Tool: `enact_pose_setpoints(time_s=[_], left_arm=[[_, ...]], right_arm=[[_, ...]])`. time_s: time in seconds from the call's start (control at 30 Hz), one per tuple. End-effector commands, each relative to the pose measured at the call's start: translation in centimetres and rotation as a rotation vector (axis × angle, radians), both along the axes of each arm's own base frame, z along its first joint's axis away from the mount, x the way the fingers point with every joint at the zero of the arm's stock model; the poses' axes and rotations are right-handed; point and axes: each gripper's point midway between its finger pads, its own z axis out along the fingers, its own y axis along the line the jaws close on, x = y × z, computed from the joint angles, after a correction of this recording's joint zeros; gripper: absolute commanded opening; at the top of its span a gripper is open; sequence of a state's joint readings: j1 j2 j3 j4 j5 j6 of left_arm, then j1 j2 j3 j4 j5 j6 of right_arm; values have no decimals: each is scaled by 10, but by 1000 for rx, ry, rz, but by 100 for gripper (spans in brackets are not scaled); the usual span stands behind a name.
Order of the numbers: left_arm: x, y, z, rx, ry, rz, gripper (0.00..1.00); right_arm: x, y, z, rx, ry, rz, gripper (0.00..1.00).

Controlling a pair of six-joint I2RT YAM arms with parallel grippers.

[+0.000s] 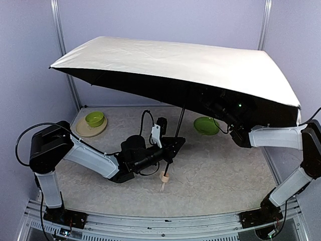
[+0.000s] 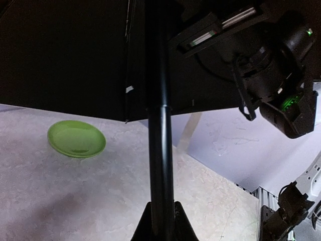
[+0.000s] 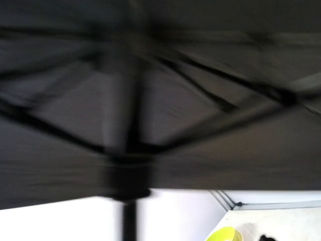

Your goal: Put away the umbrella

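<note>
The umbrella [image 1: 175, 65] stands open over the middle of the tabletop [image 1: 215, 170]; the left end effector [image 1: 169, 150] clamps its shaft [image 2: 159, 150] low, near the knob [image 1: 164, 178], steadying it upright; the right end effector [image 2: 213, 31] reaches under the canopy, probably to collapse it; I cannot tell how wide it stands.

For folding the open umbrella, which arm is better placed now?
Probably the right: the right pincer is up under the canopy, beside the top of the shaft. The left pincer is shut on the shaft low, near the handle.

Cream-and-black umbrella [image 1: 175, 60], green plate [image 1: 206, 125], green bowl [image 1: 94, 118], beige saucer [image 1: 88, 131]
</note>
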State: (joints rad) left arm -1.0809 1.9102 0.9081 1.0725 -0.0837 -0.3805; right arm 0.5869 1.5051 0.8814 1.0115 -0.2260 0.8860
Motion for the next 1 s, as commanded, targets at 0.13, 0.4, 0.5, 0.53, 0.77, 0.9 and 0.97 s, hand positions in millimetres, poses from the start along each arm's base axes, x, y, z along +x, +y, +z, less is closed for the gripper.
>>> enact_pose_setpoints(time_s=[0.13, 0.4, 0.5, 0.53, 0.77, 0.9, 0.97], left_arm=[[-25, -1, 65, -143, -189, -71, 0], [-44, -4, 83, -314, -163, -286, 0], [-52, -12, 84, -308, -165, -346, 0], [-54, -12, 84, -312, -161, -359, 0], [-55, -17, 82, -297, -169, -366, 0], [-59, -24, 81, -279, -183, -380, 0], [-61, -23, 82, -287, -184, -383, 0]], right_arm=[[-22, -23, 28, 48, -52, -58, 83], [-38, -19, 65, 166, -147, 44, 90], [-38, -14, 69, 213, -159, 93, 92], [-40, -12, 73, 224, -181, 111, 91], [-32, 2, 78, 271, -138, 177, 86], [-29, 6, 76, 323, -130, 221, 79], [-23, 13, 70, 312, -89, 243, 80]])
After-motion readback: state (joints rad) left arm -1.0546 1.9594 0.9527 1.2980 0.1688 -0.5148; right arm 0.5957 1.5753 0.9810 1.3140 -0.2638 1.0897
